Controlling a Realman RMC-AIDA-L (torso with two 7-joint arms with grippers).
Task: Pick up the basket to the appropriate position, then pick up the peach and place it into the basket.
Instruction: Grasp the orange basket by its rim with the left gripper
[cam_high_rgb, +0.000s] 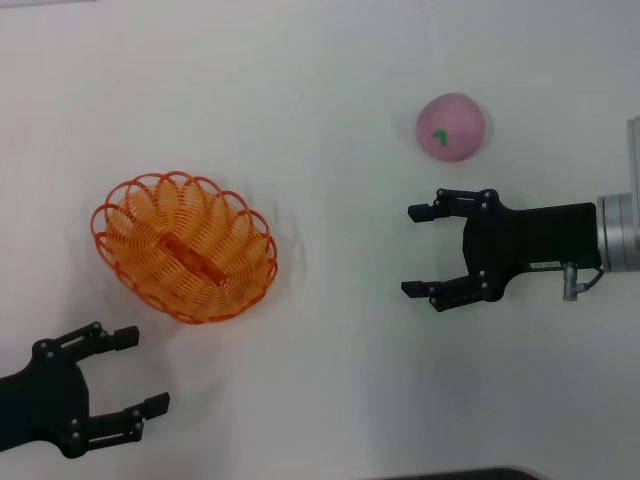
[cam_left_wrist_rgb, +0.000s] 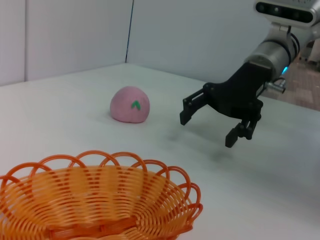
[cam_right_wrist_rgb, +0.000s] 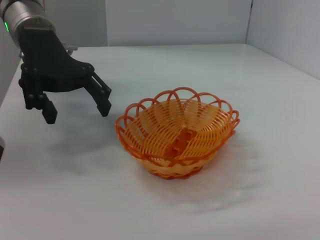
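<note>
The orange basket (cam_high_rgb: 185, 247) (cam_left_wrist_rgb: 95, 205) (cam_right_wrist_rgb: 178, 131) rests upright on the white table at left centre, holding nothing. Far right of it lies the pink peach (cam_high_rgb: 451, 126) (cam_left_wrist_rgb: 130, 104), its green mark facing up. My left gripper (cam_high_rgb: 128, 372) (cam_right_wrist_rgb: 75, 106) hovers open near the front left corner, a little nearer me than the basket and apart from it. Open as well, my right gripper (cam_high_rgb: 418, 250) (cam_left_wrist_rgb: 209, 125) hangs just nearer me than the peach, fingers pointing toward the basket, with nothing between them.
The white table (cam_high_rgb: 320, 60) carries only the basket and the peach. White walls (cam_right_wrist_rgb: 175, 20) close in the far sides. A dark edge (cam_high_rgb: 450, 474) shows at the table's front.
</note>
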